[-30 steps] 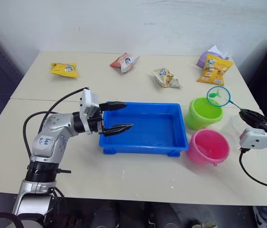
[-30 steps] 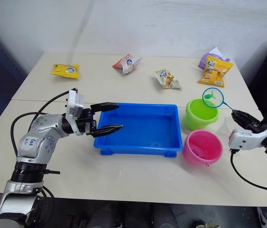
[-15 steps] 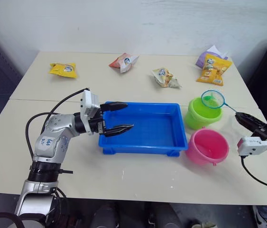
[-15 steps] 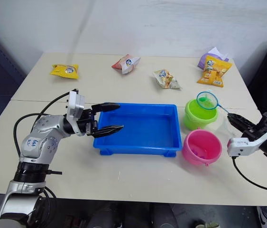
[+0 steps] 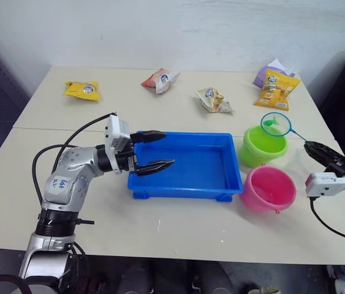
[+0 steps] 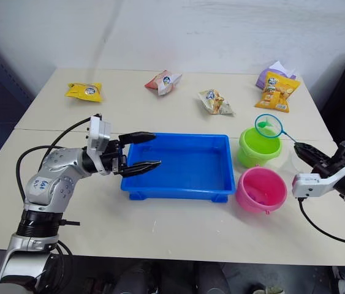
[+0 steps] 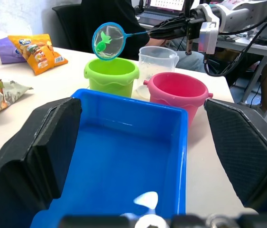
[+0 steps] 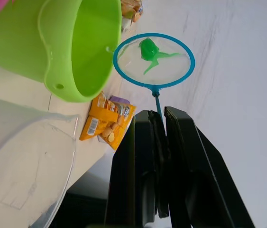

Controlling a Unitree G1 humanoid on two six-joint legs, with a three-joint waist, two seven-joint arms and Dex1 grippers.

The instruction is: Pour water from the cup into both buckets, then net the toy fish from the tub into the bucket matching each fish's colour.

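**Green fish held in the net above the green bucket**

White wall stands behind a pale worktop [image 5: 178,226] that carries everything. Along its far edge lie snack packets: a yellow one [image 5: 82,89] toward the far left corner, a red-and-white one [image 5: 160,79] and a pale green one [image 5: 214,100] nearer the middle, and an orange one [image 5: 277,89] leaning on a purple one [image 5: 268,70] toward the far right corner.

At mid-worktop sits the blue tub [image 5: 187,165], holding water. Just to its right stand the two buckets, touching or nearly so: the green bucket [image 5: 264,146] farther back, the pink bucket [image 5: 269,189] nearer the front edge. From the left wrist view the clear cup [image 7: 157,61] stands behind them, toward the right edge.

The right gripper [image 5: 317,149] hangs over the right edge, its fingers [image 8: 142,161] pressed together on the thin blue handle of the net [image 5: 276,124]. The blue hoop is held in the air just above the far rim of the green bucket, and a small green fish [image 8: 149,49] lies in the mesh.

The left gripper [image 5: 154,150] reaches in from the left, its fingers [image 5: 155,165] spread wide and holding nothing, poised over the tub's left end, one finger by the far-left corner and the other over the water.
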